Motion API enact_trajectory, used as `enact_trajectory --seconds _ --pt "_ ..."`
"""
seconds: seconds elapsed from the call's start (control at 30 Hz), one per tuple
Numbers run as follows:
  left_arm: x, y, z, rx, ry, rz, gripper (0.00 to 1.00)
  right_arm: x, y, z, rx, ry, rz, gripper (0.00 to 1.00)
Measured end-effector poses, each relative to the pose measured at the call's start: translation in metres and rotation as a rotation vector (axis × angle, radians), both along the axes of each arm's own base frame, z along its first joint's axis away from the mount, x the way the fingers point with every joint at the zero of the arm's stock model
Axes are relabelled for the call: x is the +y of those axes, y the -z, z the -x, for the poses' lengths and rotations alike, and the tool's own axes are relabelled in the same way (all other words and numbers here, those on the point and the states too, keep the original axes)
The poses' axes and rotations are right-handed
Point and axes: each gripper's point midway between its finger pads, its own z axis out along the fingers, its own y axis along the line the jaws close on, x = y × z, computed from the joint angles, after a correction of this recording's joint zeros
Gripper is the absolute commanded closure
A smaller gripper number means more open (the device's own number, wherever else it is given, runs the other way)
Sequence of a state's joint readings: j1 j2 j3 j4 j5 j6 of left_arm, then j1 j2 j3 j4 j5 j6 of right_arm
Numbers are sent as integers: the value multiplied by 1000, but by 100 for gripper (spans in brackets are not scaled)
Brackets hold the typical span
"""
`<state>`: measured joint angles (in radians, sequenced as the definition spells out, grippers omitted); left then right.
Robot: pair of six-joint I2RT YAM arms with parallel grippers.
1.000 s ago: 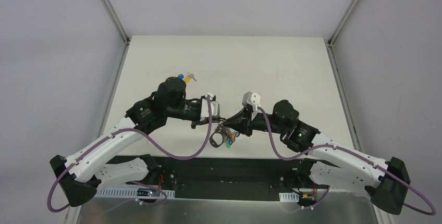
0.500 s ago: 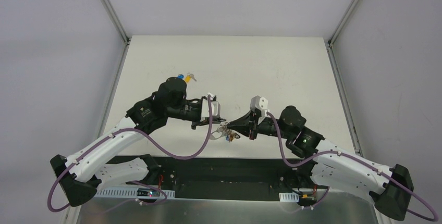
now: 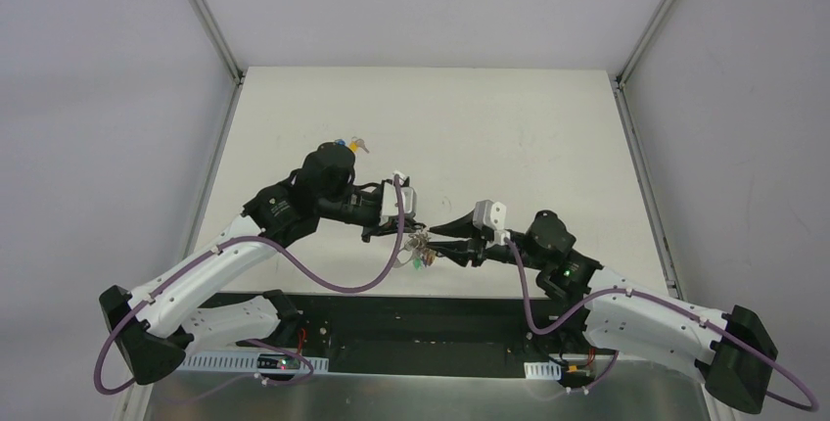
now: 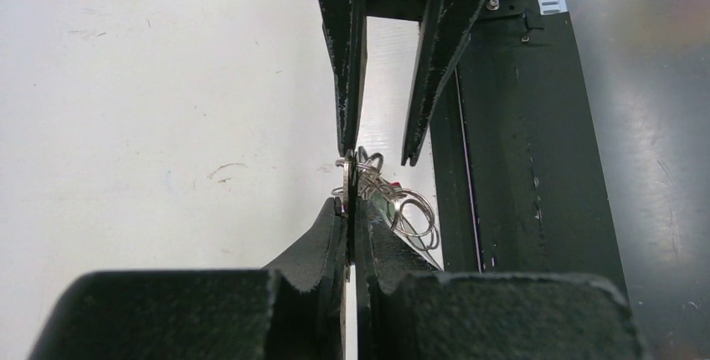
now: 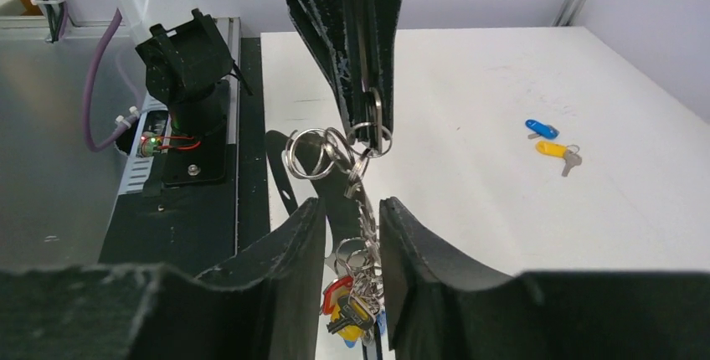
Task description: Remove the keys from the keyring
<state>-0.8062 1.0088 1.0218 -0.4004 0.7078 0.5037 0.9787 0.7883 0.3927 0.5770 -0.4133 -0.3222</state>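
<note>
Left tool (image 4: 347, 207) is clamped on the keyring (image 5: 374, 131), holding it above the table (image 3: 509, 127) at 6 o'clock. Right tool (image 5: 352, 209), jaws apart, straddles the hanging keys (image 5: 347, 306). It should pinch one key head only, then twist. Compared with a second ago, it sits lower and nearer the edge.

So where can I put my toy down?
On the white table, the far middle and right side are bare. Crowded: far left by the loose blue-headed key and yellow-headed key, and near middle around the dangling silver metal keyring.
</note>
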Motion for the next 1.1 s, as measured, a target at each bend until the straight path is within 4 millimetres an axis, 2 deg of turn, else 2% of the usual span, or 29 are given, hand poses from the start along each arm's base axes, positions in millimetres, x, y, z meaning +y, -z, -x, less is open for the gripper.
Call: enact_trajectory --seconds 0.3,0.7,0.87,1.0,1.1 --pt "0 -2 -2 -3 -3 7 100 -1 -2 0 -45 -2 3 63" --pt "-1 -4 0 -3 10 17 100 2 -11 -2 -53 -5 -3 68" --pt "-1 -4 0 -3 10 18 100 5 -16 -2 -57 -12 -6 81" --pt "-1 -4 0 -3 11 18 100 5 -20 -2 -63 -14 -11 98" --pt "-1 -4 0 -3 11 18 100 5 -20 -3 -64 -13 -10 100"
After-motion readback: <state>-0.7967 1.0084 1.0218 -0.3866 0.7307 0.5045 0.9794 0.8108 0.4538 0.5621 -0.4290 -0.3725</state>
